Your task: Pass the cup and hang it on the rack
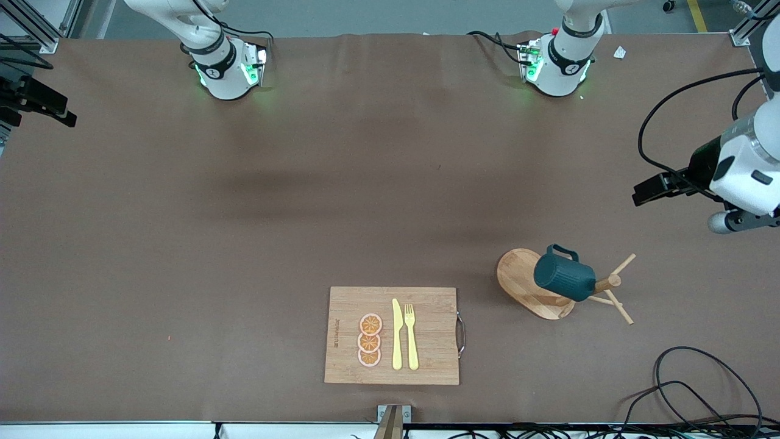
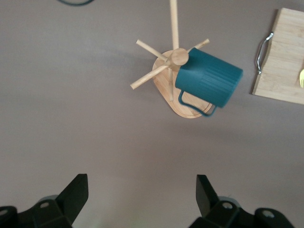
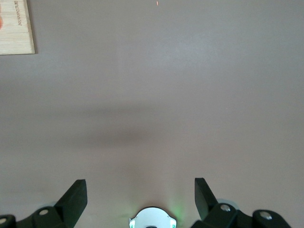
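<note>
The dark teal ribbed cup (image 1: 565,277) hangs tilted on a peg of the wooden rack (image 1: 518,279), its handle toward the robots' bases. In the left wrist view the cup (image 2: 209,80) covers part of the rack's oval base (image 2: 163,84). My left gripper (image 2: 141,183) is open and empty, up in the air and apart from the rack; its arm's wrist (image 1: 740,167) shows at the left arm's end of the table. My right gripper (image 3: 141,185) is open and empty over bare table near its own base (image 3: 153,219); it is partly in the front view, at the left edge.
A wooden cutting board (image 1: 392,335) with orange slices, a yellow knife and a fork lies near the table's front edge. Its metal handle (image 1: 462,334) faces the rack. Black cables (image 1: 701,390) lie at the front corner toward the left arm's end.
</note>
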{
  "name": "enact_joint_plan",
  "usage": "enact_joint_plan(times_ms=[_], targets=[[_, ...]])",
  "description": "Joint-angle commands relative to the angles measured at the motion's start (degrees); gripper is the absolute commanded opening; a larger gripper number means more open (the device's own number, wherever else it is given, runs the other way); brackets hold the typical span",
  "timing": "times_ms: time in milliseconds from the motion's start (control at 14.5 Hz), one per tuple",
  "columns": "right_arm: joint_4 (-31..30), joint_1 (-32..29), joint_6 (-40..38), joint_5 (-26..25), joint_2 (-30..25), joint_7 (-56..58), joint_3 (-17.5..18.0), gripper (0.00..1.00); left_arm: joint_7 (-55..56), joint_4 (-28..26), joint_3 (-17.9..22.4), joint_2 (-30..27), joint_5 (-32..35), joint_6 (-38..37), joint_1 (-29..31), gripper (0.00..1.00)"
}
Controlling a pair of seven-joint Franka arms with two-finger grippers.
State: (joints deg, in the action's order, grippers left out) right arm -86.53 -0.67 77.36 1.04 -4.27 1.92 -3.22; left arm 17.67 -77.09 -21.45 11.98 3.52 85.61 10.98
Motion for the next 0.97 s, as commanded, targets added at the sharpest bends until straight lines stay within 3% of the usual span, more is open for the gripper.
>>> enact_joint_plan(times_ms=[0, 276, 552, 897], targets=[[-1.4, -1.1, 0.6, 0.0, -1.5, 1.4, 0.6, 1.0, -4.3, -2.4, -0.4, -3.9, 1.1, 0.6, 0.9, 1.0], [-1.4, -1.1, 0.6, -0.7, -1.5, 1.4, 0.7, 1.0, -4.4, -8.7, -0.5, -9.9, -1.1, 2.0, 0.8, 0.99], [-1.3, -1.1, 0.6, -1.0, -1.5, 1.4, 0.7, 1.0, -8.7, -20.7, -0.4, -16.5, -2.3, 11.0, 0.9, 1.0], [-1.4, -1.1, 0.3, -1.0, -1.5, 1.4, 0.7, 1.0, -12.8, -14.5, 0.5, -14.0, -1.5, 10.3, 1.6, 1.0]])
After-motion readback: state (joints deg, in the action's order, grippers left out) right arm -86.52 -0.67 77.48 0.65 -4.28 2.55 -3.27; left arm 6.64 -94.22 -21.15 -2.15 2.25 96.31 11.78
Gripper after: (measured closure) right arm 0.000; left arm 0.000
